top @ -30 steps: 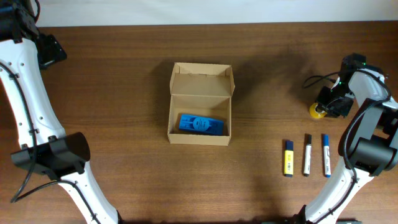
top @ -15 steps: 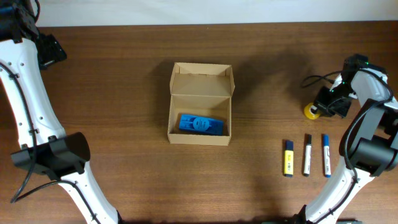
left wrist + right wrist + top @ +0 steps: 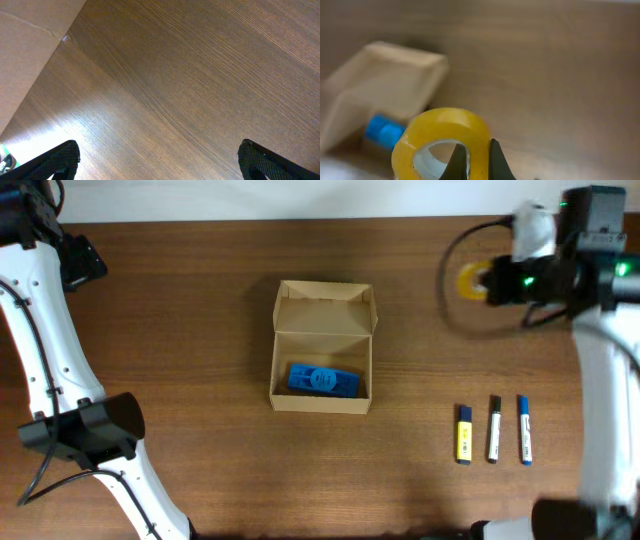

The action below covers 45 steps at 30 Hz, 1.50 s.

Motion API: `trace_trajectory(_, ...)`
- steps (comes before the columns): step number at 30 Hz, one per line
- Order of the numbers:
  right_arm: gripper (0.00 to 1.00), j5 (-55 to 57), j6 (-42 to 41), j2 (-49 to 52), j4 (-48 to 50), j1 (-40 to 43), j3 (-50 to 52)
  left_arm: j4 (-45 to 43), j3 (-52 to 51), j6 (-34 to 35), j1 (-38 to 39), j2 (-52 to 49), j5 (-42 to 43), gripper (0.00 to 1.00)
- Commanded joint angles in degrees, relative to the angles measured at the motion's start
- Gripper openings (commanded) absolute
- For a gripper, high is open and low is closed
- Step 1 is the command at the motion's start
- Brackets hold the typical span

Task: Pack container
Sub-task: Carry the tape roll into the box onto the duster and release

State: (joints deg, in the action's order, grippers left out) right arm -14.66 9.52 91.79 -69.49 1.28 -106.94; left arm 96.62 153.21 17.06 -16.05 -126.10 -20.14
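Note:
The container (image 3: 322,347) is an open brown cardboard box at the table's middle, flap lid folded back, with a flat blue plastic case (image 3: 322,380) inside. It also shows blurred in the right wrist view (image 3: 380,85). My right gripper (image 3: 483,283) is raised at the far right, shut on a yellow tape roll (image 3: 470,281); in the right wrist view its fingers (image 3: 476,161) pinch the tape roll's wall (image 3: 440,125). My left gripper (image 3: 160,160) is open and empty over bare wood; in the overhead view it sits at the far left corner (image 3: 80,262).
Three markers lie side by side at the front right: a yellow-and-blue one (image 3: 464,432), a white one with dark caps (image 3: 493,428) and a white one with blue caps (image 3: 524,429). Part of the cardboard box shows at the left of the left wrist view.
My right gripper has lifted the yellow tape roll off the table at the right and swung it up and toward the far side, leftward. The left arm has not moved.

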Motion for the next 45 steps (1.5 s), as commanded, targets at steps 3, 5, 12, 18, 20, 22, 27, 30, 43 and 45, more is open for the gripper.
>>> trace_trajectory(3, 0.04, -1.4, 19.0, -0.5, -3.5, -13.0, 0.7, 0.0, -0.3, -0.6, -0.2, 0.2, 0.0, 1.0)
trace_trajectory(5, 0.04, -1.2, 23.7, 0.4, -5.0, -17.6, 0.7, 0.0, -0.3, -0.6, -0.2, 0.2, 0.0, 1.0)
trace_trajectory(12, 0.04, -1.1, 38.1, 7.2, -5.0, -29.3, 0.9, 0.0, -0.3, -0.6, -0.1, 0.2, 0.0, 1.0)
trace_trajectory(18, 0.04, 1.5, 38.9, 16.2, 0.3, -33.3, 0.9, 0.0, -0.3, -0.6, -0.2, 0.2, 0.0, 1.0)
trace_trajectory(20, 0.04, 3.5, 38.9, 19.5, 0.5, -34.2, 0.9, 0.0, -0.3, -0.6, -0.2, 0.2, 0.0, 1.0)
trace_trajectory(22, 0.04, 6.3, 38.0, 22.4, 0.5, -34.7, 0.9, 0.0, -0.3, -0.6, -0.1, 0.2, 0.0, 1.0)
trace_trajectory(27, 0.04, 7.6, 35.7, 28.6, 1.4, -35.1, 0.9, 0.0, -0.3, -0.6, -0.2, 0.2, 0.0, 1.0)
trace_trajectory(30, 0.04, 7.6, 34.3, 31.6, 1.9, -35.1, 0.9, 0.0, -0.3, -0.6, -0.2, 0.2, 0.0, 1.0)
trace_trajectory(43, 0.32, 7.7, 29.2, 36.5, 5.0, -35.1, 0.8, 0.0, -0.3, -0.6, -0.2, 0.2, 0.0, 1.0)
trace_trajectory(45, 0.37, 7.8, 27.9, 36.1, 4.8, -35.1, 0.8, 0.0, -0.3, -0.6, -0.1, 0.2, 0.0, 1.0)
